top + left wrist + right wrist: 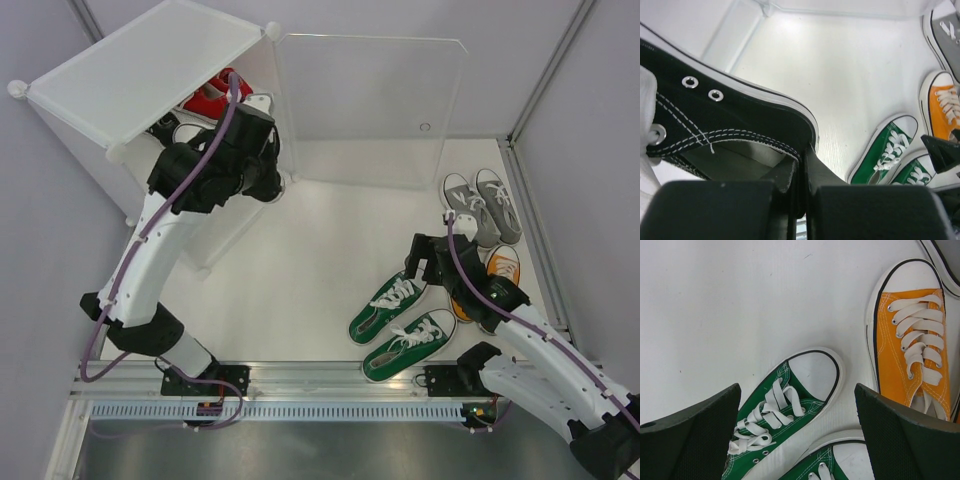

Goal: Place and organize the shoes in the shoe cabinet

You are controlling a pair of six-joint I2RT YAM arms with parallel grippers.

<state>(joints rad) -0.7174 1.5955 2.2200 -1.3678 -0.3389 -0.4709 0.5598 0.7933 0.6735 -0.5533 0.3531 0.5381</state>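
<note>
The shoe cabinet (140, 65) stands at the back left with its clear door (370, 105) swung open. Red shoes (212, 98) lie inside it. My left gripper (804, 155) is shut on the heel collar of a black shoe (730, 120), which hangs above the table; in the top view this gripper (262, 178) is at the cabinet's front. My right gripper (796, 390) hangs open over the toe of a green shoe (785, 405), with its pair (840, 462) beside it. An orange shoe (912, 340) lies to the right. The right gripper (425, 262) holds nothing.
Both green shoes (390, 305) lie at the front centre. Grey shoes (480, 205) sit at the back right. The orange pair (500, 265) lies partly under my right arm. Another dark shoe (165, 128) shows in the cabinet under my left arm.
</note>
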